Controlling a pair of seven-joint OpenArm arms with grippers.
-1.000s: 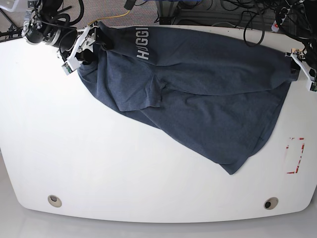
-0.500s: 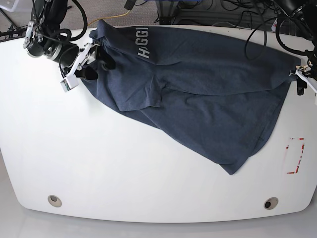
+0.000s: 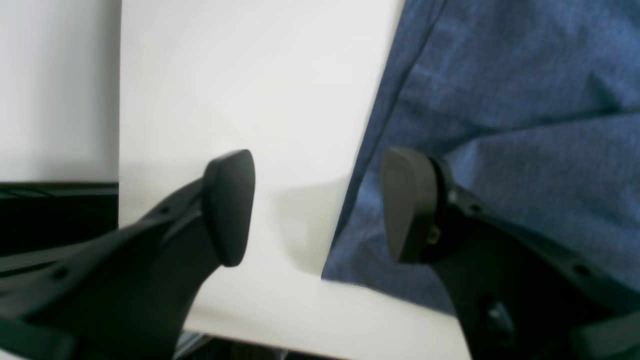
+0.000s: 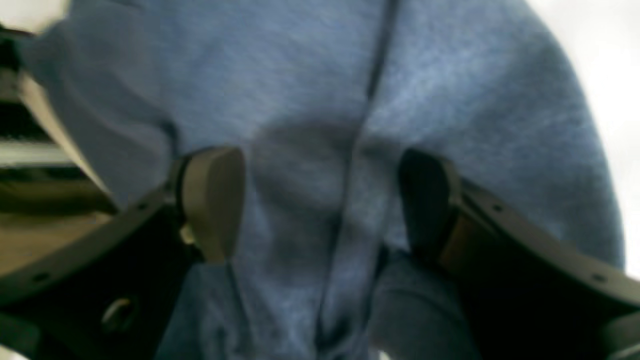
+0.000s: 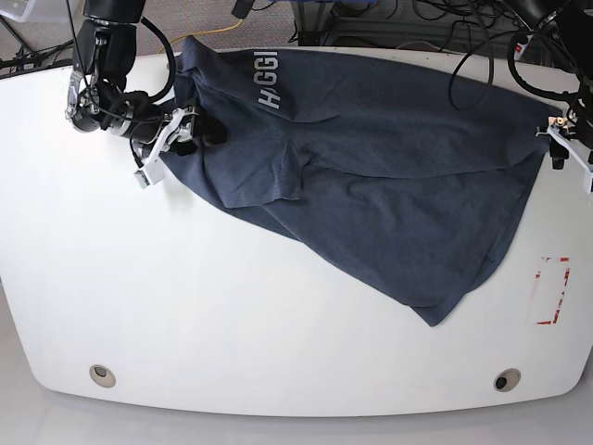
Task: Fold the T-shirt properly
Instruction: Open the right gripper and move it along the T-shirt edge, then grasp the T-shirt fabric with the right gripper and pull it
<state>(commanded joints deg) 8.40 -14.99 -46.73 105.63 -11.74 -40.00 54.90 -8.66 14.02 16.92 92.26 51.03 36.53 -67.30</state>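
Note:
The dark navy T-shirt (image 5: 371, 167) lies rumpled across the far half of the white table (image 5: 232, 306), partly folded over, with white letters (image 5: 269, 82) showing near its top left. My right gripper (image 5: 185, 130) hovers at the shirt's left edge. In the right wrist view the gripper (image 4: 320, 200) is open, with blue fabric (image 4: 320, 75) filling the space under its fingers. My left gripper (image 5: 558, 141) is at the shirt's right corner. In the left wrist view it (image 3: 317, 207) stands open, with the shirt's hem (image 3: 525, 100) running between its fingers.
A red-and-white marking (image 5: 553, 289) sits on the table at the right. Two round holes (image 5: 102, 375) (image 5: 506, 379) are near the front edge. Cables (image 5: 445, 23) and equipment crowd the floor behind the table's far edge.
My right gripper has moved toward the front and inward along the shirt's left edge. My left gripper has shifted slightly at the right corner. The shirt has barely moved.

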